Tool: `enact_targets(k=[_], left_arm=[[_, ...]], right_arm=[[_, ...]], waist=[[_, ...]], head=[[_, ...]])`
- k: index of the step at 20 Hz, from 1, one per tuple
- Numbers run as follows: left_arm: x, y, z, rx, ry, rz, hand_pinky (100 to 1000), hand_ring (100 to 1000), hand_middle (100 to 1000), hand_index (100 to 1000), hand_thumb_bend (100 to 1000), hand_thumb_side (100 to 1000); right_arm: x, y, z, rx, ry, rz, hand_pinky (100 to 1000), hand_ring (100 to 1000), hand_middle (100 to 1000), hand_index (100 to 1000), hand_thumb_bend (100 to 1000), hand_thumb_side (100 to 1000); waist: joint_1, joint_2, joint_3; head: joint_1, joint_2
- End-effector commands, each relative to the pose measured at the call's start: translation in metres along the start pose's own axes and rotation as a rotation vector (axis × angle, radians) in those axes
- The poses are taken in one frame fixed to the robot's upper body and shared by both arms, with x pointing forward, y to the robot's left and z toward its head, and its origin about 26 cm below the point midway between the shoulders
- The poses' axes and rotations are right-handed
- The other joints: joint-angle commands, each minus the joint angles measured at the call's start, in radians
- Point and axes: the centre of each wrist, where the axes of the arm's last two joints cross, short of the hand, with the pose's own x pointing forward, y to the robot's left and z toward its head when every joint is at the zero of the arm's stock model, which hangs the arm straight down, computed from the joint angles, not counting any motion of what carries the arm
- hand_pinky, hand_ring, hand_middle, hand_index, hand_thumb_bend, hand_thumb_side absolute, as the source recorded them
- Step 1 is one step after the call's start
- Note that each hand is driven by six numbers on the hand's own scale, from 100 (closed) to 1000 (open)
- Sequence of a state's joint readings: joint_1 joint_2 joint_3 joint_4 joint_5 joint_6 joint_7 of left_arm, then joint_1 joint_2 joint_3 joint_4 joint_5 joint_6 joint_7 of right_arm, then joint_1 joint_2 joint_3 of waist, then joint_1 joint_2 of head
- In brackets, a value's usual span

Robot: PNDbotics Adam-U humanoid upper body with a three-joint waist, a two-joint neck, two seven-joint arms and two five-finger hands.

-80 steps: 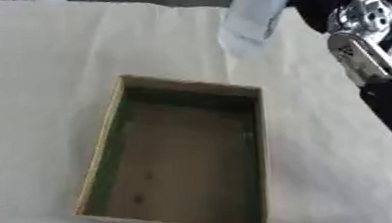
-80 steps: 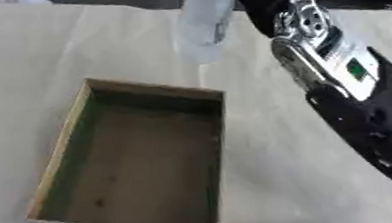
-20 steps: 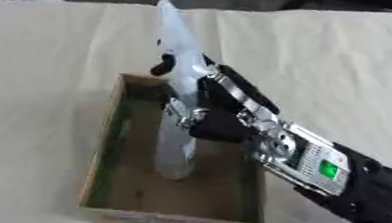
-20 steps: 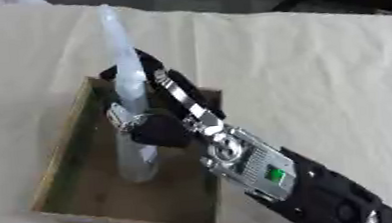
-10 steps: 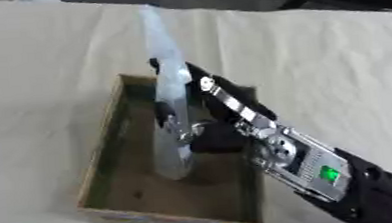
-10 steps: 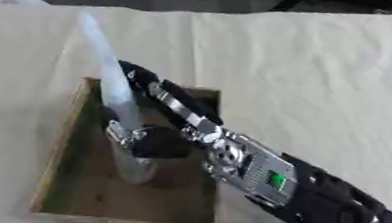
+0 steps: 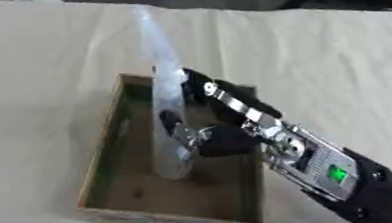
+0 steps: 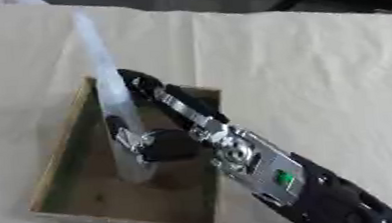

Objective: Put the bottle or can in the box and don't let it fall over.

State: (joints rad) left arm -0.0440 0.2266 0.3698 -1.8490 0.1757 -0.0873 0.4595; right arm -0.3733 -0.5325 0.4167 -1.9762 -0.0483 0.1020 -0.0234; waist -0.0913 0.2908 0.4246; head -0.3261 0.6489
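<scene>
One bottle upright in box, right hand letting go.

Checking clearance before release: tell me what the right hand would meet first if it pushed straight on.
Probably the box's left wall; the right hand, fingers round the bottle, points that way, though depth is unclear.

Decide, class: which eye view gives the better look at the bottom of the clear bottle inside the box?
The left eye view: the bottle base stands on the box floor, clear of the right hand that is letting go of it. The right eye view shows the same base, nearer the thumb and with less floor beside it.
</scene>
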Motion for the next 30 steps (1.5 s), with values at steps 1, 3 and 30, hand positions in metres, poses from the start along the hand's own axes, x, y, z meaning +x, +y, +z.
enact_targets(k=[1,3,30], left_arm=[[0.005,0.004,-0.004,0.008,-0.025,-0.015,1000,750,813,712,601,467],[0.005,0.004,-0.003,0.008,-0.024,-0.016,1000,750,812,712,600,467],[0.002,0.013,-0.001,0.039,-0.016,-0.039,1000,749,812,706,601,467]], right_arm=[[0.006,-0.007,0.001,-0.019,-0.025,0.020,1000,1000,1000,1000,100,470],[0.005,-0.009,0.003,-0.033,-0.017,0.018,1000,1000,1000,1000,100,470],[-0.008,-0.050,0.027,-0.594,-0.134,0.008,1000,1000,1000,284,100,470]], waist=[[0.010,-0.019,-0.002],[0.011,-0.020,-0.004],[0.033,-0.037,-0.054]], head=[[0.005,0.002],[0.006,0.002],[0.032,-0.003]])
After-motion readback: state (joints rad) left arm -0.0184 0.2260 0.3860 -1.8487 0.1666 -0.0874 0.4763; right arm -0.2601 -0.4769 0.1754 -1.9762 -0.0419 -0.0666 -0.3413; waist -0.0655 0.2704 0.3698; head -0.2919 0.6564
